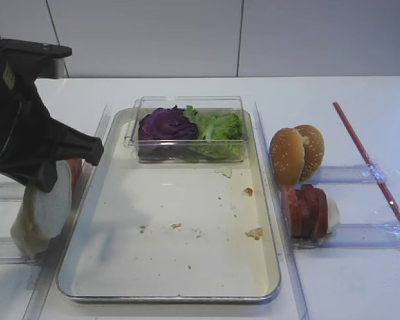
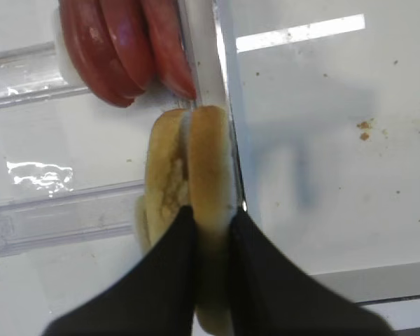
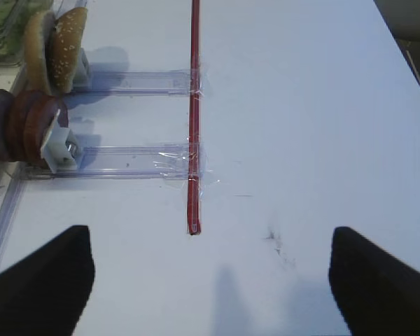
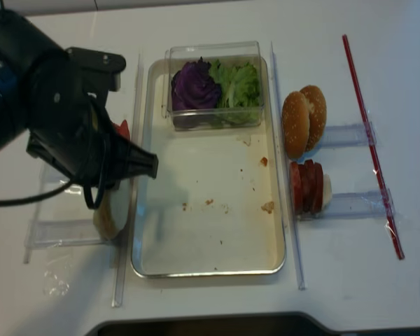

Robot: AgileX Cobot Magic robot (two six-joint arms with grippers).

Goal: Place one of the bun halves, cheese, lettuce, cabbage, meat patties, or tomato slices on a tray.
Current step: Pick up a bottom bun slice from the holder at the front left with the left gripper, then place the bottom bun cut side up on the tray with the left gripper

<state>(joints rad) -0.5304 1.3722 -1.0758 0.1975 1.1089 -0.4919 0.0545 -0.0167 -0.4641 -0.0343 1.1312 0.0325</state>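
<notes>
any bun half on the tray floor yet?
No: the tray floor holds only crumbs and the clear box of greens, while the left end effector grips a bun half beside the rim.

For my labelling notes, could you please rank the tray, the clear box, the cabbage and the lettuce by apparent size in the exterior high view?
1. Tray, by far the largest.
2. Clear box.
3. Cabbage and lettuce: they look alike, so I leave them unranked.

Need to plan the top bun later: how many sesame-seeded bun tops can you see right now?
2. Both sesame bun tops stand on edge, side by side, right of the tray: the front one and the one behind it, just above the red slices. None appears hidden.
</notes>
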